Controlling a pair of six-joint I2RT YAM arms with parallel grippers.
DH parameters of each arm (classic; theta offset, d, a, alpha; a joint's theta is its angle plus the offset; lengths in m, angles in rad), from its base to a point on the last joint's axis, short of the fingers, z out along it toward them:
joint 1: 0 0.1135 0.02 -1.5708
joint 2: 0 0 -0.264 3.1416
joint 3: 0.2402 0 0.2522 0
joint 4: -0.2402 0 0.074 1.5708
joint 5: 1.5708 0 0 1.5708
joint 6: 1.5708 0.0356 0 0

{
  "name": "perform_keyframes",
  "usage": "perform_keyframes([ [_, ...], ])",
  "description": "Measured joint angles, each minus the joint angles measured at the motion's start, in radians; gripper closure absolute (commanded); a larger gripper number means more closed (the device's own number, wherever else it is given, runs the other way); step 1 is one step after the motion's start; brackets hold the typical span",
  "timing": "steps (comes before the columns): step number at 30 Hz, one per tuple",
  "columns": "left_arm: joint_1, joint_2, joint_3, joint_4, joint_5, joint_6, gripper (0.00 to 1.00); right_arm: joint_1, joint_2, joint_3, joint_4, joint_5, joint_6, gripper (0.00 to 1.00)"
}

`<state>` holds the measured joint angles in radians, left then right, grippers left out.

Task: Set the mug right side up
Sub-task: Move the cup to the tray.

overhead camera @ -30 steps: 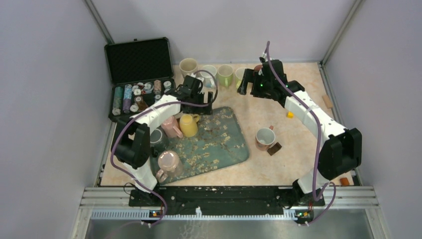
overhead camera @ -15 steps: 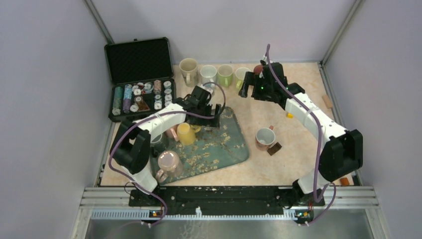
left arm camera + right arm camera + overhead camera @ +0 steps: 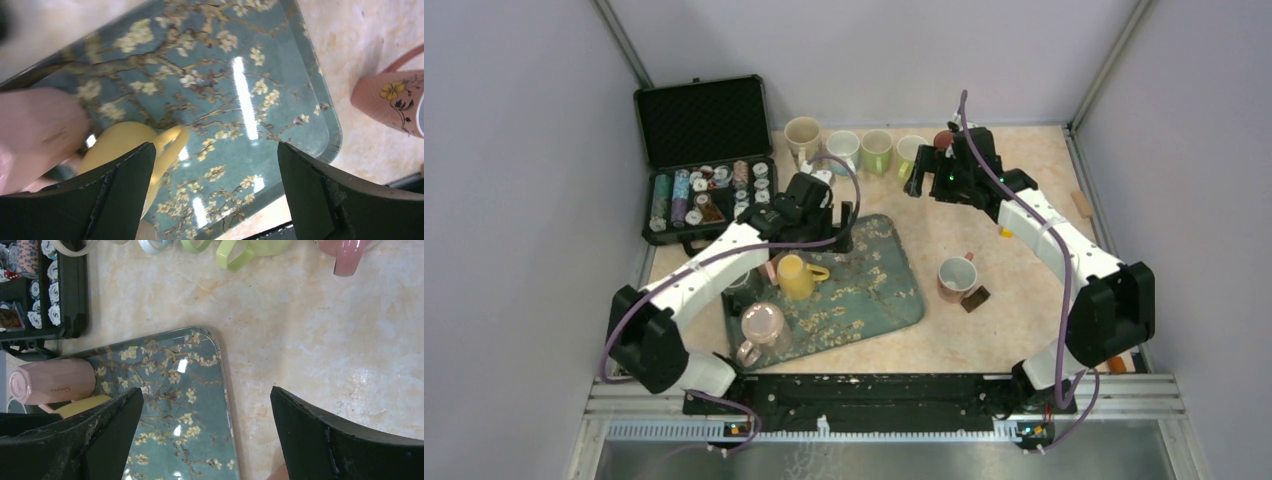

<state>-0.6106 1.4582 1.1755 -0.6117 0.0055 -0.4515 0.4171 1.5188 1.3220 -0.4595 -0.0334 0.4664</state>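
An open black case (image 3: 702, 122) of poker chips (image 3: 709, 192) sits at the table's ten o'clock. A row of upright mugs (image 3: 876, 150) lines the far edge at twelve. A teal blossom-print tray (image 3: 879, 285) lies centre-left, with a small brown block (image 3: 975, 298) at its three o'clock and a yellow cube (image 3: 1005, 232) at two.

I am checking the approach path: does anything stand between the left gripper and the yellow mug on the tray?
Nothing visible does. The open left gripper hangs above the tray, the yellow mug below its fingers. A pink mug lies close beside it, opposite the handle.
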Motion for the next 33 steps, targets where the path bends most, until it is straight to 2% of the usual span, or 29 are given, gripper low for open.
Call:
perform_keyframes([
  [6,0.003,-0.168,-0.004,-0.116,-0.165,-0.05,0.02,0.0,0.0,0.0,0.003,-0.011,-0.002,0.01],
  [12,0.064,-0.309,-0.084,-0.187,-0.224,-0.085,0.02,0.0,0.0,0.0,0.005,-0.03,-0.002,0.01],
  [18,0.127,-0.313,-0.168,-0.205,-0.18,-0.109,0.02,0.003,0.001,0.0,0.007,-0.044,-0.002,0.01],
  [33,0.139,-0.196,-0.197,-0.089,-0.013,-0.121,0.02,0.008,0.001,0.0,0.006,-0.044,-0.005,0.01],
])
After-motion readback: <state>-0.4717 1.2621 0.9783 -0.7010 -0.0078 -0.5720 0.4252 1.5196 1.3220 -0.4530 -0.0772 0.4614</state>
